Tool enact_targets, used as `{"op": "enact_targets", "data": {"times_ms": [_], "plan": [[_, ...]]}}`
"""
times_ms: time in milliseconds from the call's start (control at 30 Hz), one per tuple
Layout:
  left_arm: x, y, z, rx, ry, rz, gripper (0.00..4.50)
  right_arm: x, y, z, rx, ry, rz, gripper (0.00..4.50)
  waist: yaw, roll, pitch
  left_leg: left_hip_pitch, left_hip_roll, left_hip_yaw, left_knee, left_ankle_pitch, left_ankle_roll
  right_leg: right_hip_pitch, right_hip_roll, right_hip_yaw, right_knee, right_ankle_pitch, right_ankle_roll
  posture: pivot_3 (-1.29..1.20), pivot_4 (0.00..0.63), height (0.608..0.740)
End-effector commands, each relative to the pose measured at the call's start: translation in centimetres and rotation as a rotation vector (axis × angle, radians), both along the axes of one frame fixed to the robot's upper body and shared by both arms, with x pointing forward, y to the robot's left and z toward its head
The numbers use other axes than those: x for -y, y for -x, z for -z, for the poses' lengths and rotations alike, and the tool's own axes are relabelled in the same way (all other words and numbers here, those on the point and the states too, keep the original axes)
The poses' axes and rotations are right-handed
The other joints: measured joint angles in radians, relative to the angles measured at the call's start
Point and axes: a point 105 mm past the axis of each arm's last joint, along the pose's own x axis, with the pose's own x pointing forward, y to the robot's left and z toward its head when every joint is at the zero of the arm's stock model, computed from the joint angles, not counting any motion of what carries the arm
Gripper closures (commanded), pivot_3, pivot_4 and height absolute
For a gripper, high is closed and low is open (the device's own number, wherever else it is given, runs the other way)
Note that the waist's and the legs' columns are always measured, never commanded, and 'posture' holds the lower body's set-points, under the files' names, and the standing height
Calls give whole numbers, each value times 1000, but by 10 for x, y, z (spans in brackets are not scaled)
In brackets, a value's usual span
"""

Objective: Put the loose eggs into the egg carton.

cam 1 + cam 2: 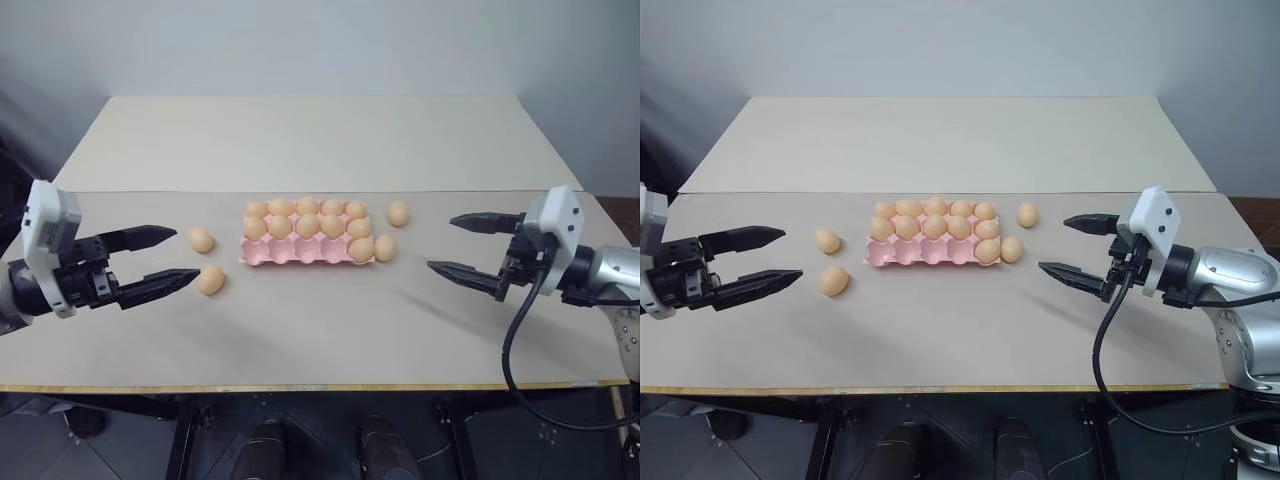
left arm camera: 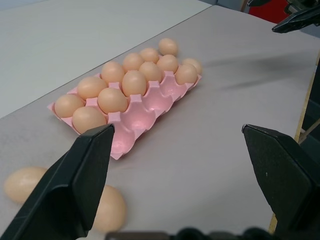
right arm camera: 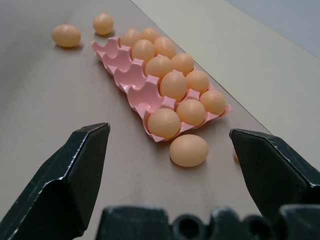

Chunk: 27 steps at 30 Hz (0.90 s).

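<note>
The pink egg carton [image 1: 285, 256] lies at the table's middle. Its two back rows are full of tan eggs. The front row holds one egg [image 1: 360, 250] at its right end and its other cups [image 2: 150, 107] are bare. Two loose eggs [image 1: 201, 239] [image 1: 210, 279] lie left of the carton, just off the tips of my left gripper [image 1: 186, 255], which is open and holds nothing. Two more loose eggs [image 1: 398, 212] [image 1: 384, 248] lie at the carton's right end, the nearer one [image 3: 189, 150] close beside it. My right gripper [image 1: 441, 244] is open, a short way right of them.
A second pale tabletop [image 1: 300, 140] joins on behind, with a seam running just behind the carton. The table's front edge [image 1: 300, 386] is near me. A black cable [image 1: 515, 350] hangs from the right arm.
</note>
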Motion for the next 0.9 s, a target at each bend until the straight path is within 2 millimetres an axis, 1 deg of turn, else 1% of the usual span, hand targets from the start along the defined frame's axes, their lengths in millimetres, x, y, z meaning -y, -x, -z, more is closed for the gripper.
{"op": "enact_targets", "data": {"times_ms": [33,167,300,433,567,633,767,900], "plan": [[-3,-4,-11,26,18,-29,52,-3,3,-12,62,6,-14,0,1,0,0,0,0,0,0,0,0,0,0,0,0,0,0,0,150,740],[-3,-3,-20,37,65,-23,52,-2,3,-10,58,8,-8,0,1,0,0,0,0,0,0,0,0,0,0,0,0,0,0,0,150,740],[-2,0,-14,41,-5,0,52,1,1,-10,59,7,4,0,-1,0,0,0,0,0,0,0,0,0,0,0,0,0,0,0,150,740],[-1,2,-11,47,-23,25,52,2,-8,-1,63,69,10,0,0,0,0,0,0,0,0,0,0,0,0,0,0,0,0,0,150,740],[0,4,-3,15,-35,48,52,-10,-26,16,67,168,-16,0,-4,0,0,0,0,1,0,0,0,0,0,1,1,0,0,0,150,740],[0,2,-6,21,-33,51,52,-15,-35,23,64,200,-19,0,-4,0,0,0,1,1,0,0,0,-1,1,1,1,0,0,0,150,740],[1,0,-9,29,-27,54,52,-25,-50,33,63,215,-37,0,-2,0,0,-1,0,1,1,0,0,-1,1,1,1,0,0,0,150,740],[2,0,-7,25,-32,58,52,-37,-74,46,70,250,-26,0,-4,0,0,0,0,1,1,0,0,-1,1,1,1,0,0,0,150,740]]}}
